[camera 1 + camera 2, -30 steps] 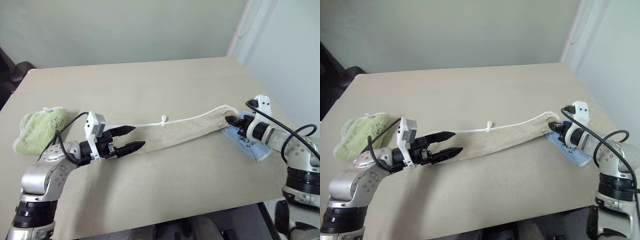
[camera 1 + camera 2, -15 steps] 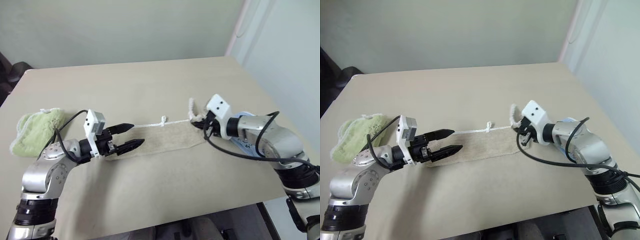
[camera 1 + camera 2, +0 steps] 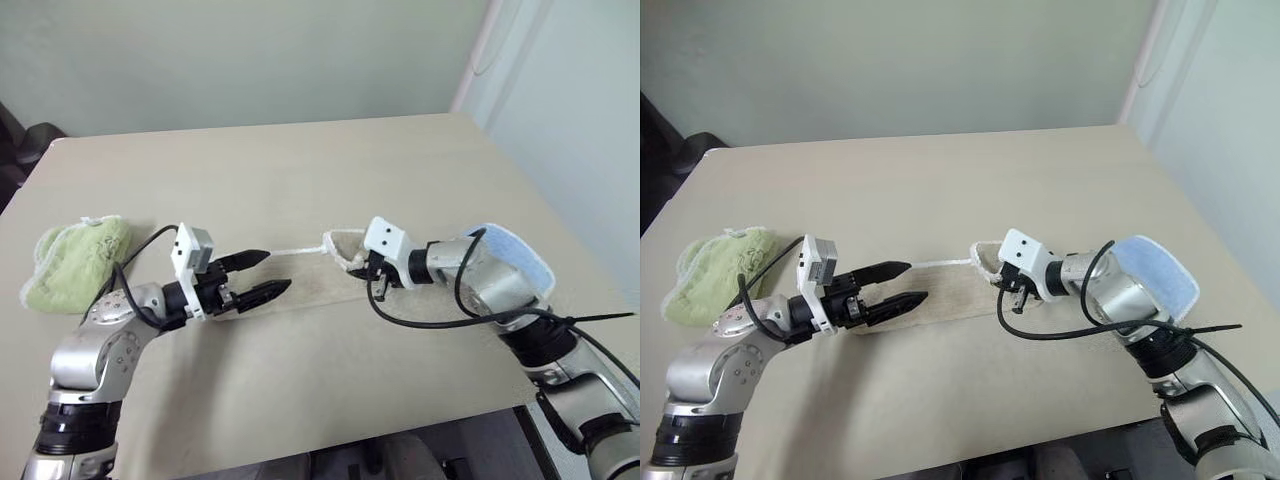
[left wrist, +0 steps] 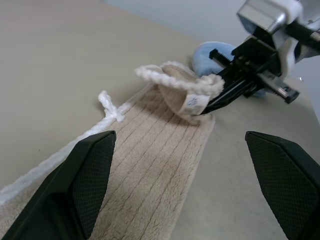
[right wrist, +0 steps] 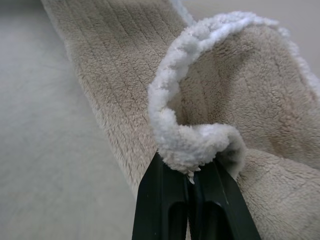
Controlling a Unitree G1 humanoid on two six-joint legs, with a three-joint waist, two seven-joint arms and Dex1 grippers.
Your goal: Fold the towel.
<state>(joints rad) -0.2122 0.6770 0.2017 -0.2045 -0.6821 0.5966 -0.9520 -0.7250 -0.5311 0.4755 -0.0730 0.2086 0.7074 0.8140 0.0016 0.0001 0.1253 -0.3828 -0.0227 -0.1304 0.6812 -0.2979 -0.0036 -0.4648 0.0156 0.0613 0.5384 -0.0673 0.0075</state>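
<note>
Right wrist view: right gripper (image 5: 192, 172) clamped on beige terry towel (image 5: 125, 75), corded corner curled above fingers.
Left gripper (image 3: 262, 277): spread wide, over towel's other end.
Surface: tan table (image 3: 300, 170); pale wall behind.

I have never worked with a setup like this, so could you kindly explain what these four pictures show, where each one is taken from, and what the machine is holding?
This is a humanoid robot with two arms, each ending in a two-fingered black gripper. The two wide pictures come from cameras in its head, looking down over a tan table. The two close-ups come from cameras on its wrists.

On the table lies a long beige terry towel with white corded edging. The right gripper is shut on one end of it, and that end is lifted and curled over the flat part. The left gripper is open at the other end, holding nothing.

A crumpled light green towel lies at the robot's left, and a light blue folded towel at its right.
</note>
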